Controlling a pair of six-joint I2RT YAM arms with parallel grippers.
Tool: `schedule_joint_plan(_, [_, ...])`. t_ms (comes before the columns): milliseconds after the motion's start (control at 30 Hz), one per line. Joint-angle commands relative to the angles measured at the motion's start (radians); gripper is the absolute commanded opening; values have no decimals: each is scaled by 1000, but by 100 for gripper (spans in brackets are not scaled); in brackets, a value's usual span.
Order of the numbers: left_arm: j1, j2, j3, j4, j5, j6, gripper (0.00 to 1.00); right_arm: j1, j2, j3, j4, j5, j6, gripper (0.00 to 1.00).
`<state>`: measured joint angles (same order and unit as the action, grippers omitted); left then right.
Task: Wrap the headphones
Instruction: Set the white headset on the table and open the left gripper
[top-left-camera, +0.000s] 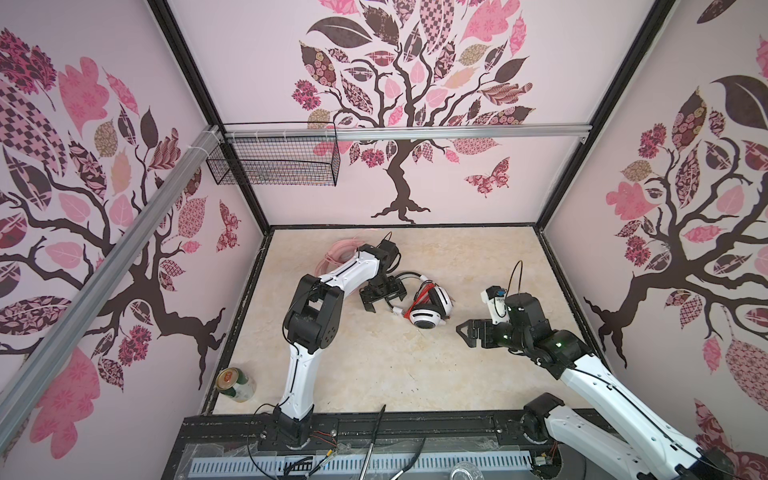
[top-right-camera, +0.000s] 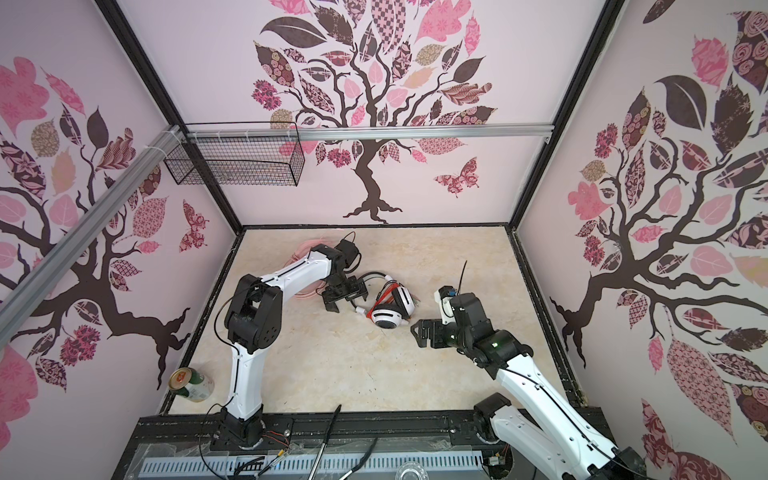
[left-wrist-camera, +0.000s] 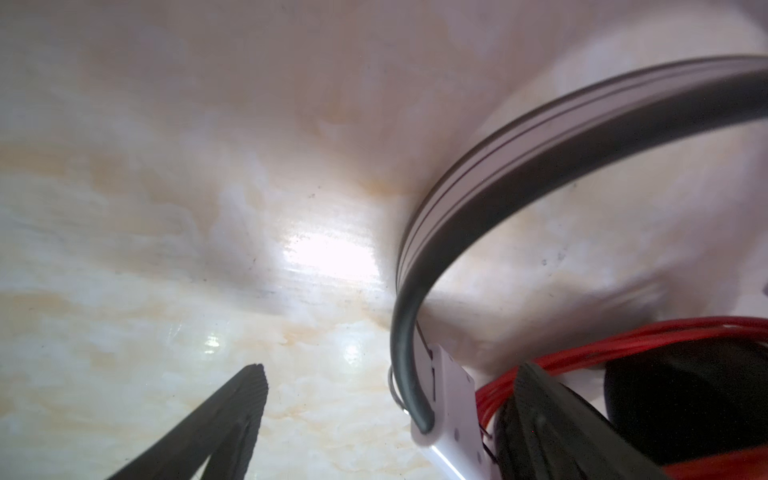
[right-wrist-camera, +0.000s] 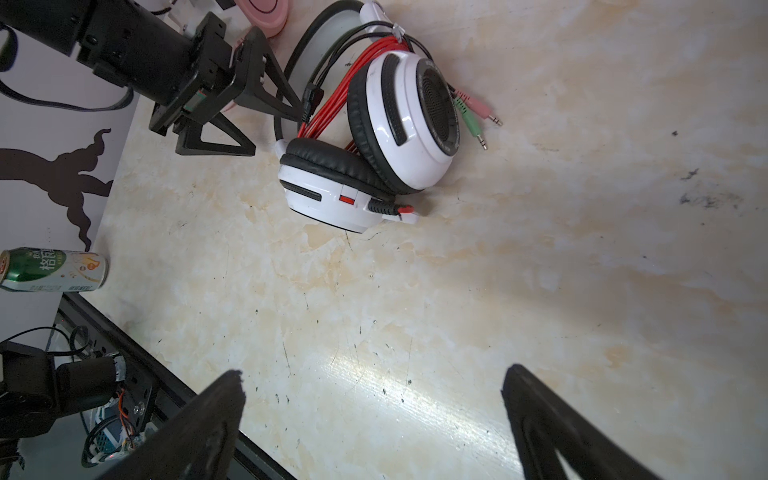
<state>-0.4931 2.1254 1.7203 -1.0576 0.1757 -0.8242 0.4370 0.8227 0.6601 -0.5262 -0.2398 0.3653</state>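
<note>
Lying mid-frame, the white headset (top-left-camera: 428, 309) points its band upper left. Left tool (top-left-camera: 380, 308) and right tool (top-left-camera: 461, 336) gape wide; basket (top-left-camera: 274, 166) contents unclear.

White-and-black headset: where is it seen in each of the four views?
In a top view: white-and-black headset at the centre of the table, right of the left gripper.
In a top view: same place.
Left wrist: only its headband, close up.
Right wrist: whole, beside the left gripper.
Shared landmark: its red cord.
</note>
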Motion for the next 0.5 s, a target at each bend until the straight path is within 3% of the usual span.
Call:
schedule_joint_plan(0, [2, -114, 29, 5, -38, -8, 97, -5, -13, -1, 9, 1, -4, 100])
schedule_joint_plan(133, [2, -289, -45, 91, -95, -16, 93, -6, -11, -2, 14, 12, -3, 99])
schedule_joint_plan(300, [-2, -567, -307, 338, -220, -8, 97, -14, 1, -40, 97, 69, 47, 99])
schedule_joint_plan(400, [2, -702, -496, 522, -291, 53, 97, -76, 14, -101, 229, 70, 134, 100])
schedule_joint_plan(467, [6, -753, -565, 542, -374, 87, 97, -131, 27, -132, 313, 62, 185, 100])
